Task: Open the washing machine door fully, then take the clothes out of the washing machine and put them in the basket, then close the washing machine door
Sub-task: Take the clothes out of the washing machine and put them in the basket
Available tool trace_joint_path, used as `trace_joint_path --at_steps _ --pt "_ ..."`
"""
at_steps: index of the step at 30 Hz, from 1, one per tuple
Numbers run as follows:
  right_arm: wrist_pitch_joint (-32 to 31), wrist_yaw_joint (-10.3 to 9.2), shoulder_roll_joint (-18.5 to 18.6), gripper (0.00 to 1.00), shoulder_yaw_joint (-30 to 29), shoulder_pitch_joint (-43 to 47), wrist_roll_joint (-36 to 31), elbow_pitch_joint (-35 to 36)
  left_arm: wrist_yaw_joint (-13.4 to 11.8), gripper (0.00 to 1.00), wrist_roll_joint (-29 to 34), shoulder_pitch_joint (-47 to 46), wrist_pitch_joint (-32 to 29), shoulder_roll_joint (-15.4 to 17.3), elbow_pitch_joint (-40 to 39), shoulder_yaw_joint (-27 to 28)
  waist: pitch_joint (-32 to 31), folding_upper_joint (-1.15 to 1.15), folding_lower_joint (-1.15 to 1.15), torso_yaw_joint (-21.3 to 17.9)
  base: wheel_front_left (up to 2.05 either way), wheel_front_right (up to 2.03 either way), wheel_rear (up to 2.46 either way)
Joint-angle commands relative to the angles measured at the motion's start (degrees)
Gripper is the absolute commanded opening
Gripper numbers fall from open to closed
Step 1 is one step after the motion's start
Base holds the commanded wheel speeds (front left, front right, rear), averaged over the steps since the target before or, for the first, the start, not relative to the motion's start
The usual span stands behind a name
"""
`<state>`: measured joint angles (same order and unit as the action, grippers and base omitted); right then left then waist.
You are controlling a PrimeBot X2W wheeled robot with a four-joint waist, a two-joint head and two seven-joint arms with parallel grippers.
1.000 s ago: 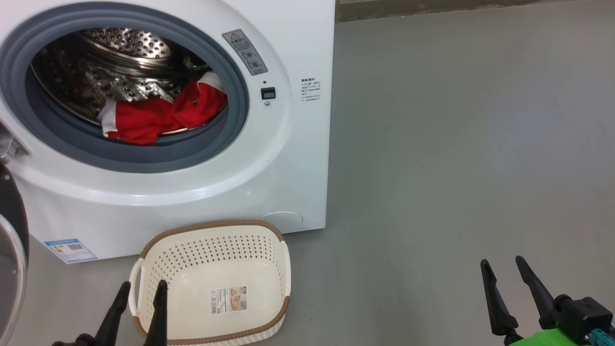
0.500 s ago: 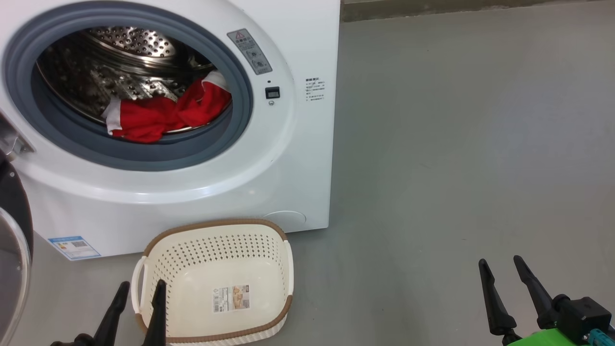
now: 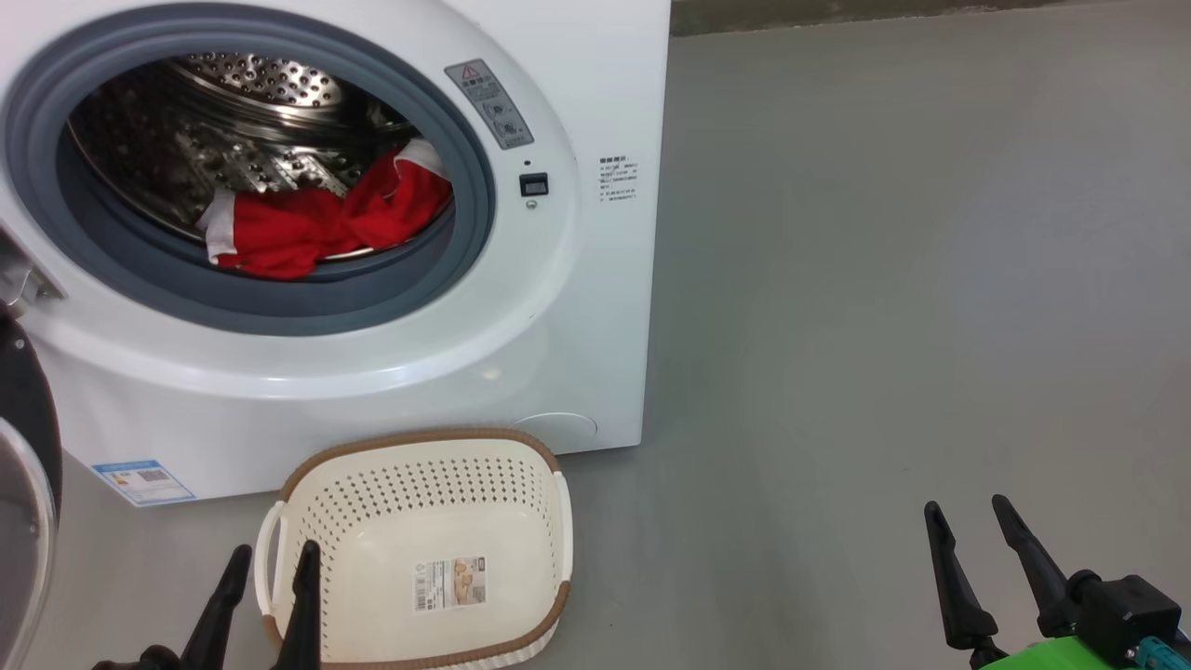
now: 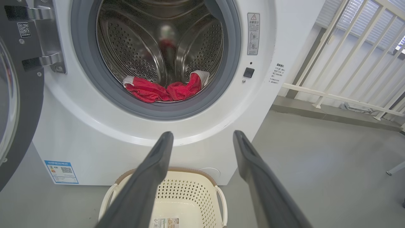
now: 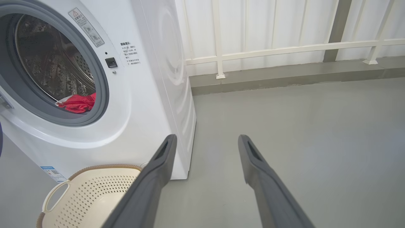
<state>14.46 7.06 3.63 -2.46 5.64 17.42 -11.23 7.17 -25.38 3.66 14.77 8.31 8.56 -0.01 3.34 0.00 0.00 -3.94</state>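
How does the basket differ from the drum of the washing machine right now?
The basket is cream plastic with a brown rim; the drum is shiny steel. The basket holds only a paper label; the drum holds the red clothes. The basket opens upward on the floor; the drum opens forward. Both are perforated.

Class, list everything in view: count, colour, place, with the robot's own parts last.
washing machine: one, white, on the grey floor, left.
washing machine door: one, black rim, clear glass, swung open, far left.
clothes: one heap, red with white trim, inside the washing machine.
basket: one, cream, brown rim, before the machine.
paper label: one, white, on the basket's bottom.
railing: one, white, behind the machine.
left gripper: one, dark, open, lower left.
right gripper: one, dark, open, lower right.
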Motion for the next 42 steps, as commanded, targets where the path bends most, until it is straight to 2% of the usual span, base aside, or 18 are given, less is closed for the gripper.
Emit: trace_joint_path --at_steps 1,25,42 --pt "0.5 0.43 0.7 1.00 1.5 -1.8 -0.4 1.4 0.3 1.00 -0.1 -2.1 0.2 1.2 -1.2 1.7 0.1 0.00 0.00 0.0 0.85 -0.85 0.00" --pt "0.5 0.43 0.4 1.00 1.7 -2.2 -0.4 1.4 0.3 1.00 1.0 -2.6 0.2 0.6 -1.3 2.8 0.6 0.00 0.00 0.0 0.78 -0.78 0.00" --pt "0.5 0.43 0.5 1.00 2.2 -2.7 -0.3 1.4 0.3 1.00 3.3 -4.1 0.2 0.4 2.0 2.5 2.0 0.00 0.00 -0.1 0.06 -0.06 0.00"
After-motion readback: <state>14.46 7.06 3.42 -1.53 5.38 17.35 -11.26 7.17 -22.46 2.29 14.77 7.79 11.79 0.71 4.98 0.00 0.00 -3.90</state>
